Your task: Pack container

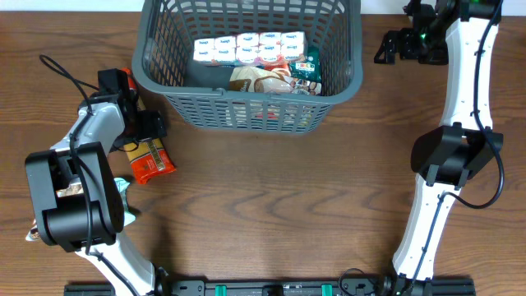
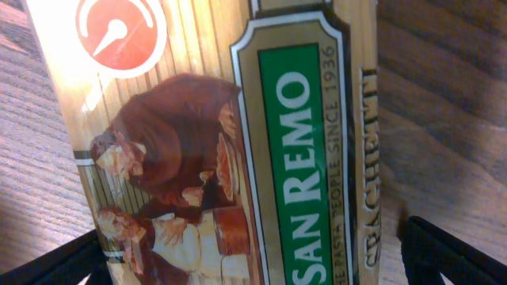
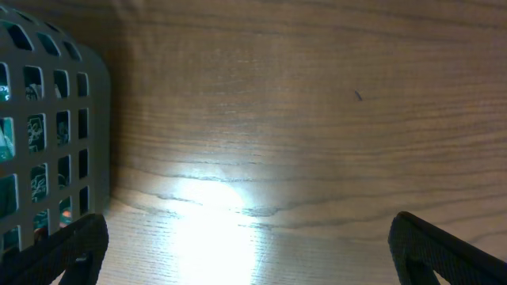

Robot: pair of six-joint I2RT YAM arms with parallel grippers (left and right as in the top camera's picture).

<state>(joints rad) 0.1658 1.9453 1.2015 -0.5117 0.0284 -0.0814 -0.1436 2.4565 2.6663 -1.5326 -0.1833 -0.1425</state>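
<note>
**Inspector:** Checking the left end effector (image 1: 146,127): status?

**Assistant:** Spread, straddling the spaghetti packet (image 2: 238,142) on the desk (image 1: 288,189), not yet pinching. I advise centring on it, then closing across its narrow width.

**Inspector:** Container (image 1: 246,99)?

**Assistant:** Far centre, near the packet, part filled. Right end effector (image 3: 253,253) spread over bare desk beside it.

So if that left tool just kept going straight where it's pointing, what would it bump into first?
Most likely the San Remo spaghetti packet: it fills the view from the left tool, right between its open fingers.
</note>
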